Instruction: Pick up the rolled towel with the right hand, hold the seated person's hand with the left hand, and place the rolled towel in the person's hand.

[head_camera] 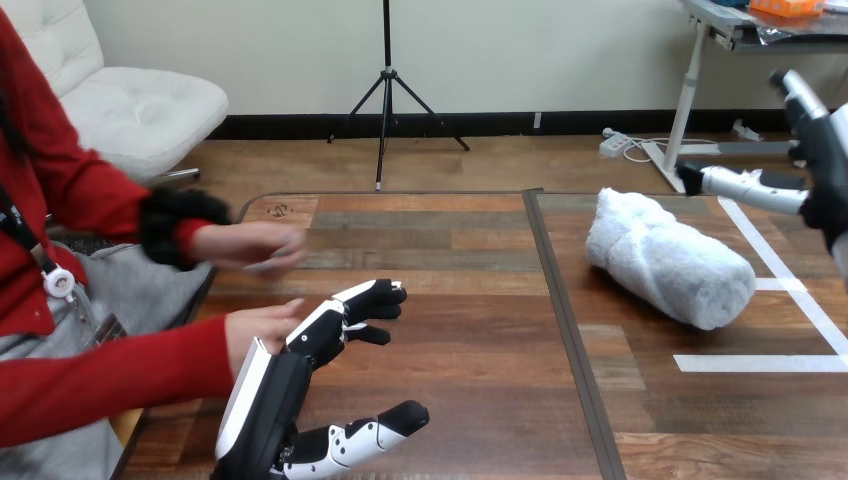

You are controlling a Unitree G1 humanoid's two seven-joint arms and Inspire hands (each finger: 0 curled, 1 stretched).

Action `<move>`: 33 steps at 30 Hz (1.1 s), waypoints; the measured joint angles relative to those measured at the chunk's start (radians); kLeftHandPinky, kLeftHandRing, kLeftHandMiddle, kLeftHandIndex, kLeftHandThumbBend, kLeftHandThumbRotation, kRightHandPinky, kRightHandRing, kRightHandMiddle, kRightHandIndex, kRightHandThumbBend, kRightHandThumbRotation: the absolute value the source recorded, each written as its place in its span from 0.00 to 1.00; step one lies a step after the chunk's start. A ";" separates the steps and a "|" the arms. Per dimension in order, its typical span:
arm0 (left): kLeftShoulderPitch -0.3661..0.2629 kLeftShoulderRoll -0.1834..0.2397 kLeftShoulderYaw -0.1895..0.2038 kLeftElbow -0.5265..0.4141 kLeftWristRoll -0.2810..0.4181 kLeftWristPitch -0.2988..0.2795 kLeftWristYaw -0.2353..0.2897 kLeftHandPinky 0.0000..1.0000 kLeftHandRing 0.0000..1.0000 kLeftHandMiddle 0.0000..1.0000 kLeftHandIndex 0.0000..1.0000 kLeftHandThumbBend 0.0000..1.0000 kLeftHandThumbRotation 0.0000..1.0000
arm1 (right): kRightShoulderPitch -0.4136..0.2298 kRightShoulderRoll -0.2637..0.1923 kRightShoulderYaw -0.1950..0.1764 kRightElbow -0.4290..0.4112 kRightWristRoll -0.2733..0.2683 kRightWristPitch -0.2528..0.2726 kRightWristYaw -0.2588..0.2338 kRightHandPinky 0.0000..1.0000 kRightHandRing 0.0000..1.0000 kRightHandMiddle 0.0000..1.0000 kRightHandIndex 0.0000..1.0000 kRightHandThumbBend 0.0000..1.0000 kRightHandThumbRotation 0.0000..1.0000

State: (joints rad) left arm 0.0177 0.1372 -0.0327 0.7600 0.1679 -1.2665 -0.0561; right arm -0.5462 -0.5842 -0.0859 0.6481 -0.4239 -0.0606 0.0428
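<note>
The rolled white towel [668, 258] lies on the right half of the wooden table, slanting from far left to near right. My right hand [822, 150] hangs at the view's right edge, above and to the right of the towel, open with one finger reaching left toward the roll without touching it. My left hand [300, 350] hovers low over the table's near left, open, fingers relaxed and pointing toward the middle. The person's hand with the red sleeve [258, 325] rests against the back of my left hand, outside its fingers. The person's other hand [250, 245] floats farther back, holding nothing.
White tape lines [770, 362] mark the table surface near and right of the towel. A dark seam [558, 300] splits the tabletop down the middle. The person sits at the table's left edge.
</note>
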 measured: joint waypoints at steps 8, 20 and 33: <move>0.007 0.000 0.000 0.000 0.000 0.000 0.000 0.66 0.76 0.79 0.78 0.88 0.52 | -0.088 -0.002 0.061 0.173 -0.041 0.013 0.009 0.84 0.96 0.97 0.98 1.00 0.56; 0.019 -0.005 -0.001 0.000 -0.001 0.000 0.000 0.67 0.76 0.79 0.78 0.87 0.50 | -0.196 -0.001 0.157 0.398 -0.096 0.049 0.028 0.78 0.91 0.93 0.97 1.00 0.61; 0.027 -0.023 0.000 0.000 0.004 0.000 0.004 0.65 0.75 0.78 0.78 0.86 0.51 | -0.287 0.012 0.251 0.579 -0.156 0.102 0.040 0.67 0.84 0.88 0.96 1.00 0.65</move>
State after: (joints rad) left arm 0.0448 0.1145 -0.0325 0.7599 0.1721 -1.2665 -0.0518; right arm -0.8330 -0.5718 0.1650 1.2273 -0.5796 0.0409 0.0823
